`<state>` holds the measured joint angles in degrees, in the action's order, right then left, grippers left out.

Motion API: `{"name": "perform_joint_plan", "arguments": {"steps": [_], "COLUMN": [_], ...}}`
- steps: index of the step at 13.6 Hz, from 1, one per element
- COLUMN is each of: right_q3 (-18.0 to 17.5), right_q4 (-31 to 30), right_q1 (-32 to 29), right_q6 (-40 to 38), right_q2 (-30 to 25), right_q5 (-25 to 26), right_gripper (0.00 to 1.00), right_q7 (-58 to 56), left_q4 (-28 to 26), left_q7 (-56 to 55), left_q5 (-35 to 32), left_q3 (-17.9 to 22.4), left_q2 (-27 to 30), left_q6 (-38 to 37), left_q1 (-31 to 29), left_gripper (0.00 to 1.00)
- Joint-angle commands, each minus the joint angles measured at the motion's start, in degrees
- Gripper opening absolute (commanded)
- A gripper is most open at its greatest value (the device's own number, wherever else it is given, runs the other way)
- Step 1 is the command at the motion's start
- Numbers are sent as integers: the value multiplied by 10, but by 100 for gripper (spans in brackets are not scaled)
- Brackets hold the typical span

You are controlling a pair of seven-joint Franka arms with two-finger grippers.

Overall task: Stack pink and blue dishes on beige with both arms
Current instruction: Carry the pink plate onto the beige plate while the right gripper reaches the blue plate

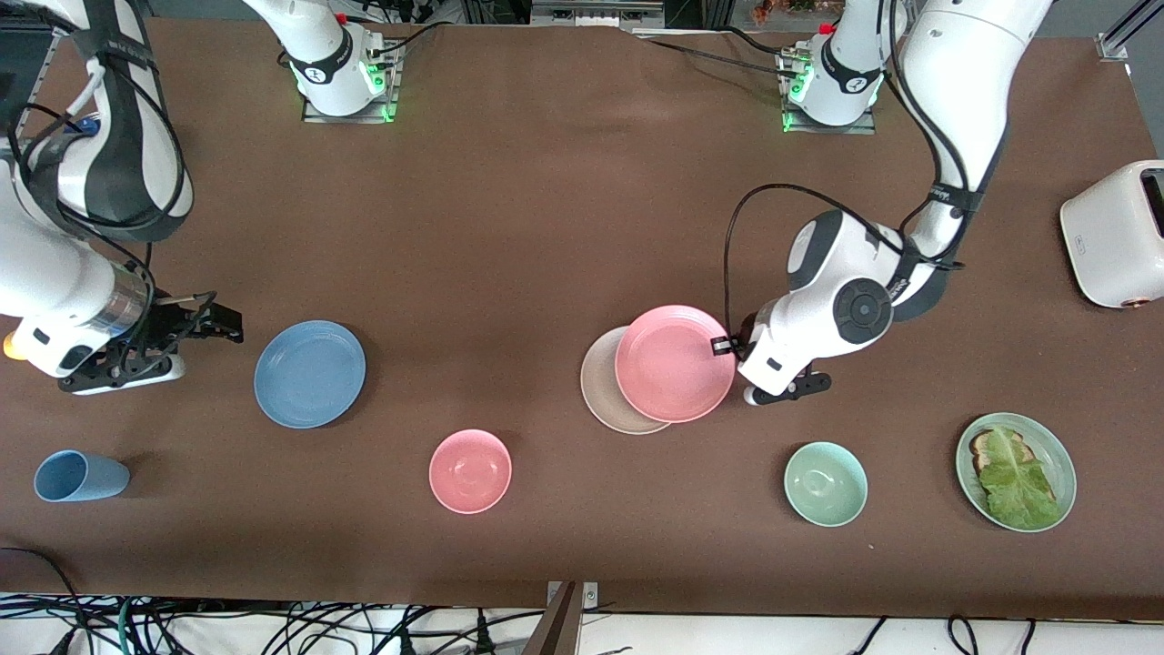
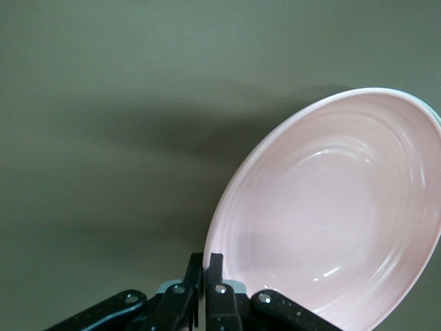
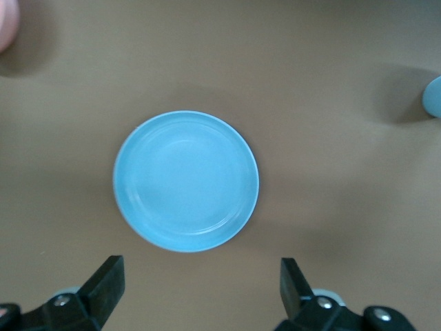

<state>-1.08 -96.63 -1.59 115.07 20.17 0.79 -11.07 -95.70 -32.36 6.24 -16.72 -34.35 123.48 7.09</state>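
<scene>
i've got the left hand [image 1: 727, 346] pinched tight on the rim of the pink plate [image 1: 674, 363], at the edge toward the left arm's end of the tabletop [image 1: 564, 209]. in the left wrist view the fingers [image 2: 215, 270] meet on that rim with the pink plate [image 2: 331, 214] tilted away from them. from the front the pink plate overlaps most of the beige plate [image 1: 600, 387], which peeks out as a crescent on the side toward the right arm's end and a little nearer the front camera. i cannot tell whether the pink plate touches the beige one or sits just above it.

my right hand [image 1: 214, 325] is spread wide with nothing in it, well above the tabletop just beside the blue plate [image 1: 310, 373], on the side toward the right arm's end. the right wrist view shows both fingers [image 3: 107, 279] apart and the blue plate [image 3: 186, 181] lying flat between and ahead of them, untouched.

nearer the front camera i see a blue cup [image 1: 80, 476] on its side, a pink bowl [image 1: 470, 470], a green bowl [image 1: 826, 483], and a green plate [image 1: 1059, 455] with lettuce [image 1: 1017, 480] and toast [image 1: 987, 443]. a white toaster [image 1: 1114, 234] stands at the left arm's end.
</scene>
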Motion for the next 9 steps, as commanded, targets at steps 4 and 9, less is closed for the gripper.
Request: {"name": "perform_joint_plan", "arguments": {"steps": [4, 9], "right_q3": [-4, -4], "right_q4": [-52, -129], "right_q1": [-42, -52], "right_q6": [176, 255], "right_q2": [91, 92], "right_q5": [1, -3], "right_gripper": [100, 91], "right_q7": [-51, -54], "left_q4": [70, 71], "left_q7": [-46, -37], "left_q5": [6, 5], "left_q3": [7, 8], "left_q2": [-68, -73], "left_q6": [19, 25], "left_q1": [36, 38], "left_gripper": [0, 78]}}
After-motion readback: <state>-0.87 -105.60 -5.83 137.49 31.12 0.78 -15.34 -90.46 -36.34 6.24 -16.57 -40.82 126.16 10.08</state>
